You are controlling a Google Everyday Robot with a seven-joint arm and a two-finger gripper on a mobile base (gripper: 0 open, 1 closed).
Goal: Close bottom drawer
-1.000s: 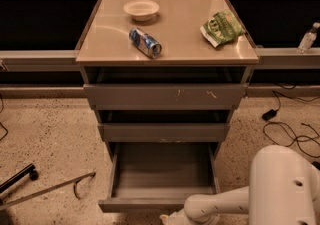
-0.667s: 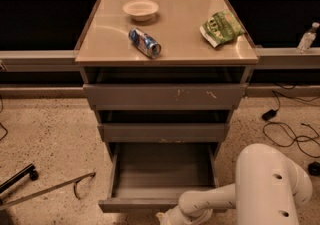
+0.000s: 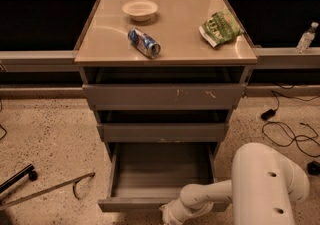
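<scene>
The bottom drawer (image 3: 160,174) of the grey metal cabinet (image 3: 165,96) is pulled far out, its deep grey box open to view and its plain front (image 3: 135,204) near the bottom edge of the camera view. My white arm (image 3: 260,184) reaches in from the lower right. The wrist end (image 3: 172,213) lies against the drawer front's right part at the frame's bottom edge. The gripper itself is cut off by the frame edge and hidden.
The cabinet top holds a white bowl (image 3: 140,9), a blue can (image 3: 144,42) lying on its side and a green chip bag (image 3: 220,27). Cables (image 3: 285,129) lie on the speckled floor at right. A metal rod (image 3: 47,189) and a black bar (image 3: 17,178) lie at left.
My arm's elbow has shifted left and forward, and the wrist end has moved forward toward the drawer front. The drawer looks as far out as before.
</scene>
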